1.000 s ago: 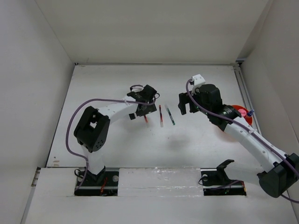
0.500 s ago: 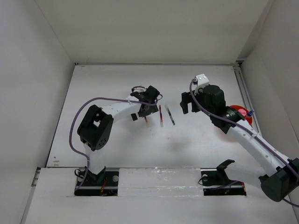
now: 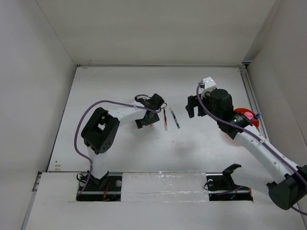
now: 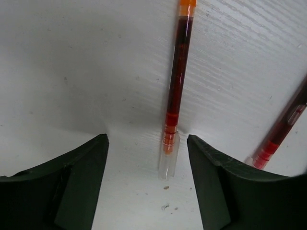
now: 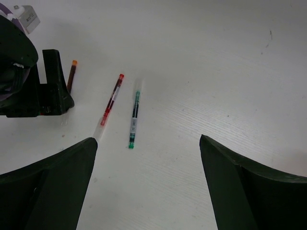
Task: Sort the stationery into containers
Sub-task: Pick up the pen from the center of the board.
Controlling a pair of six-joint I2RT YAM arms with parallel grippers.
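Note:
An orange-capped red pen lies on the white table, its clear end between the fingers of my open left gripper, which is low over it and not touching. In the top view the left gripper is left of a red pen and a green pen. My right gripper is open and empty, hovering right of the pens. Its wrist view shows the red pen, the green pen and the orange-capped pen. The red tub is partly hidden behind the right arm.
A small blue-capped bottle stands at the tub's right edge. White walls enclose the table on three sides, with a rail along the right. A second red pen lies right of the left gripper's fingers.
My left gripper has moved a little nearer and lower over the orange-capped pen. My right gripper has drifted slightly right. The pens have not moved.

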